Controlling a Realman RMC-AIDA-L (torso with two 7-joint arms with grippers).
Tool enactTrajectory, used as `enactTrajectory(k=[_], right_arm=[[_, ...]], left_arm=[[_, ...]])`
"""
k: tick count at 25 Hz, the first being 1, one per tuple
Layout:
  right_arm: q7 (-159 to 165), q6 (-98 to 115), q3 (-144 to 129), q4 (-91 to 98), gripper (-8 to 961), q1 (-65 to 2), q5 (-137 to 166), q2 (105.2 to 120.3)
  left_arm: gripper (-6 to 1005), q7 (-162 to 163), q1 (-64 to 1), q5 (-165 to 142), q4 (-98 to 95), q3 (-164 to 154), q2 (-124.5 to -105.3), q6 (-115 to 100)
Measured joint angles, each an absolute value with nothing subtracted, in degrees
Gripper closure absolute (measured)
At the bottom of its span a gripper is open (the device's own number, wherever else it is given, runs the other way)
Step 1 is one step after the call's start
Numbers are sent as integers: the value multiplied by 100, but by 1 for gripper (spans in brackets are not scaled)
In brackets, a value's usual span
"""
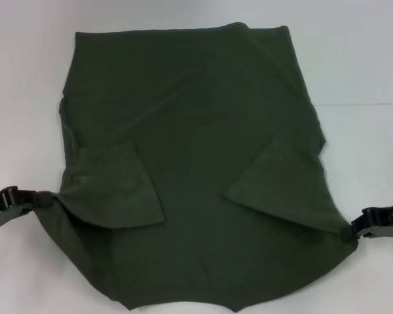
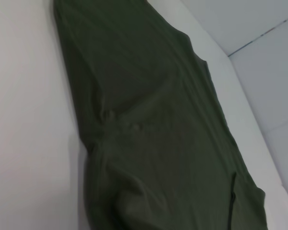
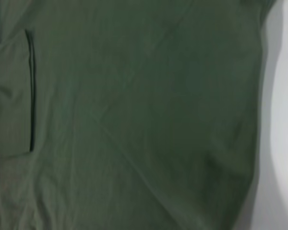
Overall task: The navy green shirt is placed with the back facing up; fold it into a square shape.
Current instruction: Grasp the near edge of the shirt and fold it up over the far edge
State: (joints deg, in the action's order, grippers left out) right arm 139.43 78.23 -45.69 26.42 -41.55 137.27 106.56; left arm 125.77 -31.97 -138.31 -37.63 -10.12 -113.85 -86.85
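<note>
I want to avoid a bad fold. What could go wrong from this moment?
1. The left hand and right hand each meet only a side edge of the navy green shirt; the cloth may slip out.
2. Both sleeves lie folded inward at different angles, so the fold may come out uneven.
3. The near edge is only just inside the head view, so trouble there could go unseen.

No readable text, brand, number or sign anywhere in the three views. Plain, unprinted cloth across the navy green shirt (image 1: 203, 176), from upper centre to lower edge of the head view. A small pale patch on the right gripper (image 1: 355, 232) at the right edge, too small to read.
</note>
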Motion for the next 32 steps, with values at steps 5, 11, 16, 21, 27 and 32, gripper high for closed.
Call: enactTrajectory(k=[5, 11, 16, 21, 27, 32], right_arm=[[13596, 8097, -4398, 2765, 924, -4101, 13723, 10566], [13421, 8373, -4372, 2894, 916, -4059, 13735, 10476], [13188, 8660, -4313, 3044, 910, -3970, 13739, 10430], [12871, 8942, -4277, 3073, 904, -3852, 13734, 10357], [12329, 9591, -3945, 3263, 897, -3585, 13731, 10322], [11984, 9889, -3651, 3515, 891, -3286, 13725, 10282]], left_arm=[[980, 12586, -3152, -13829, -3870, -901, -11320, -9046], [979, 12659, -3146, -13858, -4024, -780, -11227, -9566], [978, 12719, -3109, -13896, -4125, -782, -11176, -9963], [979, 12741, -2971, -13929, -4282, -783, -11146, -10328], [978, 12751, -2779, -14019, -4523, -702, -11103, -10916], [979, 12744, -2716, -14121, -4637, -401, -11034, -11395]])
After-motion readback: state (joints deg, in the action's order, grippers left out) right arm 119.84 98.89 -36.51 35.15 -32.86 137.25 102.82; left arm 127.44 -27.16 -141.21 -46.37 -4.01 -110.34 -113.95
